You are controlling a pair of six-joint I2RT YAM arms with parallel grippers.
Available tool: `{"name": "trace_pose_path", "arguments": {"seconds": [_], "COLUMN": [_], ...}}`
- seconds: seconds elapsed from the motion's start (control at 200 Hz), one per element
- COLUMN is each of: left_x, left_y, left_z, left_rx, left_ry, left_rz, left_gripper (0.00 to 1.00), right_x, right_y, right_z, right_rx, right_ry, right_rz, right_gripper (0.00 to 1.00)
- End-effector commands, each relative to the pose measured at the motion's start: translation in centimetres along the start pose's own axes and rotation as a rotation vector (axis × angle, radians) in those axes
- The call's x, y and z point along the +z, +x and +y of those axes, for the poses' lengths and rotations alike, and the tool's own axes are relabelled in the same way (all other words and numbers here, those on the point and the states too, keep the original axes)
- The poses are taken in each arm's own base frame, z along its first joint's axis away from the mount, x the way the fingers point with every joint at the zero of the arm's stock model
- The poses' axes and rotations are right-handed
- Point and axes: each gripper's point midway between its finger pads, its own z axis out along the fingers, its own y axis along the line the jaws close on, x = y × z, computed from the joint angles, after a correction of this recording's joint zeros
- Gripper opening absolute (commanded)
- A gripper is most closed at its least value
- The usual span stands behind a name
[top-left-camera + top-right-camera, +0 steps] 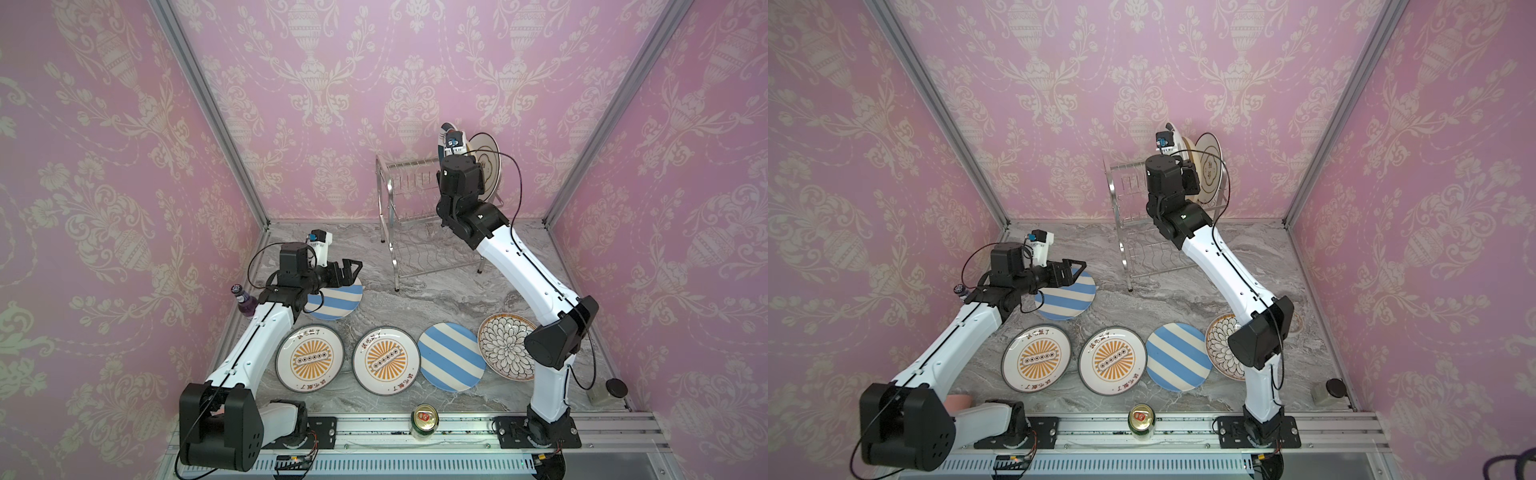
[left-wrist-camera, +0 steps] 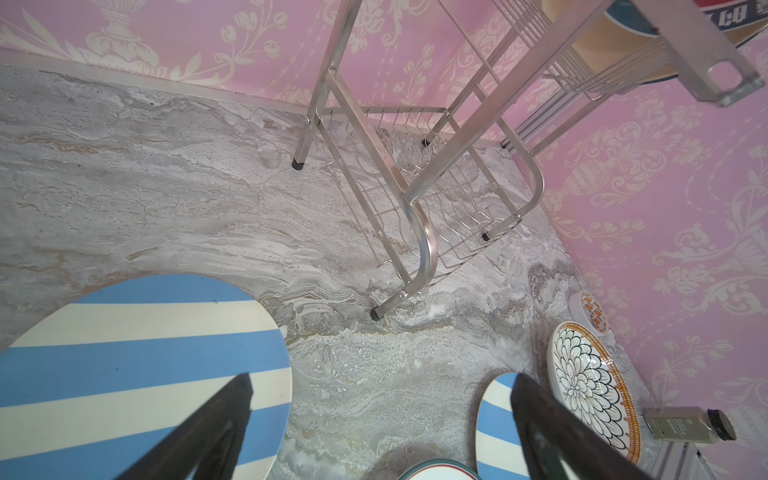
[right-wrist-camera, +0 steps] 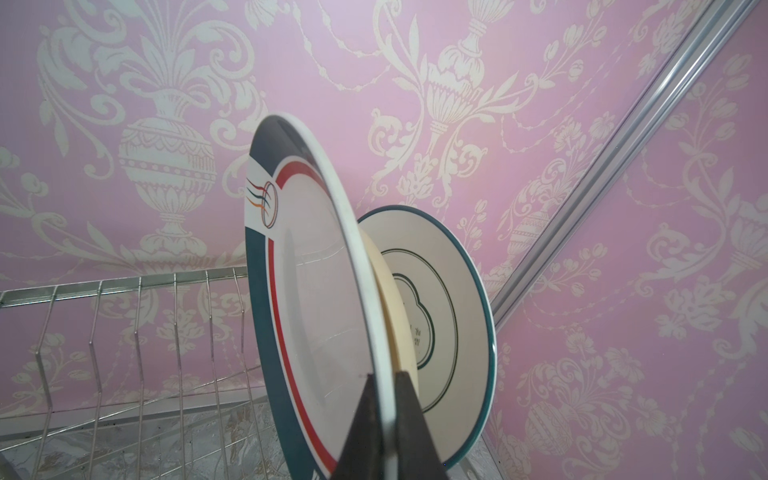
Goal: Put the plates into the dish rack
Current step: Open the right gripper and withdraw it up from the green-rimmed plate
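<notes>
Right gripper (image 3: pixel 384 376) is up at the dish rack (image 1: pixel 411 165), jaws pinched tight on the rim of the teal-and-red-banded plate (image 3: pixel 307 291). The plate stands on edge, nearly upright, over the right end of the rack's upper tier. Whether its lower edge sits in a slot, I can't tell; the fingers hide it. Just behind it on the same tier stands the cream plate (image 3: pixel 401 316), and behind that the green-rimmed plate (image 3: pixel 457 299), both on edge. The slots to the left of them on that tier are bare wire.

In front of the rack and off to its left, the left gripper (image 1: pixel 353 270) hovers with jaws wide apart, nothing between them, above a blue-striped plate (image 1: pixel 336 305) lying flat on the marble table (image 1: pixel 415 299).

Further in front of the rack, four more plates lie flat in a row: a sunburst plate (image 1: pixel 309 358), a second sunburst plate (image 1: pixel 385 360), another striped plate (image 1: pixel 451 357), and the black floral plate (image 1: pixel 503 347), partly under the right arm.
</notes>
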Motion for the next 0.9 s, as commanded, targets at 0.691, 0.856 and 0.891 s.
{"name": "trace_pose_path", "arguments": {"seconds": [0.691,0.856,0.891], "left_x": [0.0,-0.1,-0.1], "left_y": [0.4,0.3,0.2], "left_z": [0.3,0.4,0.3], "left_rx": [-0.025,-0.024,-0.020], "left_ry": [0.005,0.001,0.000], "left_rz": [0.001,0.000,-0.001], "left_gripper": [0.99,0.99,0.99], "right_x": [2.7,3.0,3.0], "right_y": [3.8,4.2,4.3], "right_z": [1.1,1.3,1.3], "right_rx": [0.082,0.062,0.059], "right_ry": [-0.065,-0.053,-0.055], "right_rz": [0.079,0.092,0.094], "right_gripper": [0.00,0.05,0.07]}}
